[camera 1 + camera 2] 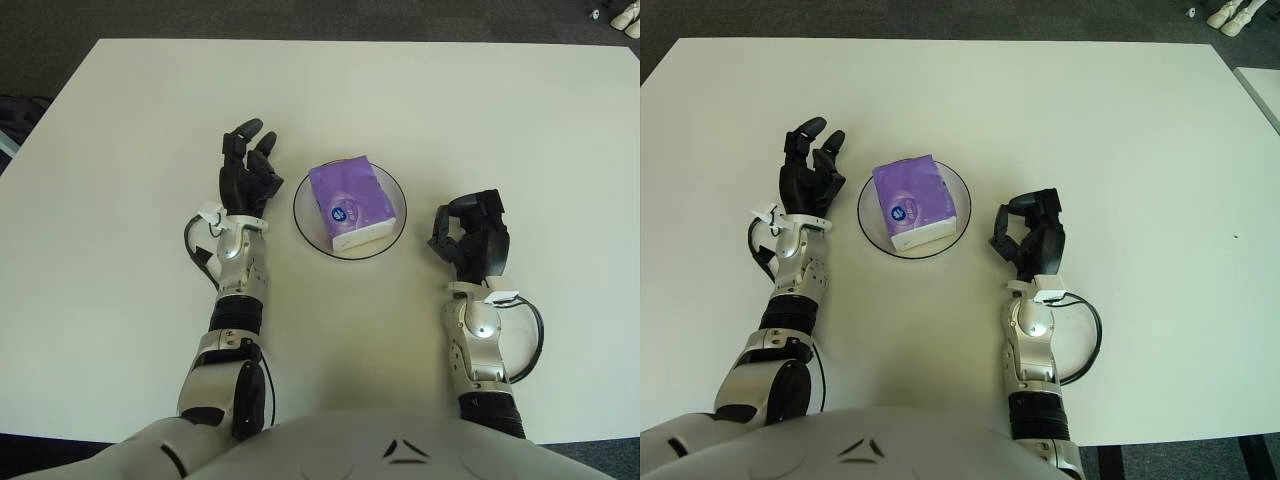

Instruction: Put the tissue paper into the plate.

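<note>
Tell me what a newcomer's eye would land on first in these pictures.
The purple tissue pack draws the eye first: it lies inside the clear glass plate near the middle of the pale table. Next come the two black hands flanking the plate: the left hand with fingers spread and holding nothing, just left of the plate's rim, and the right hand with fingers curled, empty, a little farther off on the right.

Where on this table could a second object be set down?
The table is bare beyond the plate, and outside the left hand and right hand. It is crowded only mid-table: the tissue pack fills the plate, with narrow gaps to each hand.
</note>
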You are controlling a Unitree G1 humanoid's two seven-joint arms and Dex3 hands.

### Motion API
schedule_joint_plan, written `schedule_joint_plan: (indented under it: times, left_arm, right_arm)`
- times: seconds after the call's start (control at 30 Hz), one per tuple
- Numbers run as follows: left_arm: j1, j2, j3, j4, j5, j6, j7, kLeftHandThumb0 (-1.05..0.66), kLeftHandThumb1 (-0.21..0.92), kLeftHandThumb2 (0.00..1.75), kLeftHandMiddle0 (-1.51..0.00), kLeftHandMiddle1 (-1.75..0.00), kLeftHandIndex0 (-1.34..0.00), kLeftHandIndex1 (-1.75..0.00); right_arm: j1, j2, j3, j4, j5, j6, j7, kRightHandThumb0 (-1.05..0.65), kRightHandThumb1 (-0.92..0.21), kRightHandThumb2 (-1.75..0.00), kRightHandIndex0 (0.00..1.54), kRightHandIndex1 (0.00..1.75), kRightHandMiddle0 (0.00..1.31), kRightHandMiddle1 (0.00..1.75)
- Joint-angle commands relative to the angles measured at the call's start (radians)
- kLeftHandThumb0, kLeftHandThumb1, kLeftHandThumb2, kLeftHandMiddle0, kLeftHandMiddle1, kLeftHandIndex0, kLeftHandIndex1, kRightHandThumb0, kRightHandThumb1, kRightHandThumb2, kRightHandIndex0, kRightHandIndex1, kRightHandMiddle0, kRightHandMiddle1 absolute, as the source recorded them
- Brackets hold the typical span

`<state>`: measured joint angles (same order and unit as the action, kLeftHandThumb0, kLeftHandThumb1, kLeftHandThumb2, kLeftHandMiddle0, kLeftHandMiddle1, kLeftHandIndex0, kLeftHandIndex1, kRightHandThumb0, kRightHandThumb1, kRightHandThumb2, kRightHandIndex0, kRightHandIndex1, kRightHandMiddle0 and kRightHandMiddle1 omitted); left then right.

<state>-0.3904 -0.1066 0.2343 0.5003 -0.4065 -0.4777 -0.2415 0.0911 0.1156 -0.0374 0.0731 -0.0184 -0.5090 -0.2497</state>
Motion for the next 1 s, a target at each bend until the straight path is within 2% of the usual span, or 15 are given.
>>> schedule_joint_plan:
  times: [0.0, 0.4, 0.77, 0.97]
  left_arm:
    - [0.066, -0.026, 0.012, 0.026, -0.033, 0.017, -0.029, -0.36, 0.72, 1.32, -0.12, -0.91, 0.0, -1.28]
    - [0.146, -0.045, -0.005, -0.006, -0.013, 0.031, -0.049, -0.37, 0.73, 1.32, -0.13, -0.92, 0.0, -1.29]
    - [0.224, -0.046, -0.042, -0.038, 0.191, -0.013, 0.114, -0.36, 0.72, 1.33, -0.14, -0.93, 0.0, -1.32]
    - [0.262, -0.041, -0.071, -0.077, 0.327, 0.028, 0.254, -0.36, 0.69, 1.36, -0.19, -0.96, -0.03, -1.35]
  right_arm:
    - [0.055, 0.039, -0.006, 0.068, 0.024, 0.036, -0.002, -0.41, -0.56, -1.01, 0.64, 1.64, 0.42, 1.75]
    - [0.057, 0.039, -0.007, 0.068, 0.02, 0.033, -0.006, -0.41, -0.56, -1.01, 0.64, 1.65, 0.42, 1.75]
    - [0.05, 0.036, -0.013, 0.076, 0.025, 0.02, -0.007, -0.42, -0.53, -1.05, 0.65, 1.66, 0.44, 1.75]
    - [0.05, 0.029, -0.011, 0.074, 0.024, 0.018, -0.001, -0.42, -0.54, -1.04, 0.65, 1.64, 0.44, 1.75]
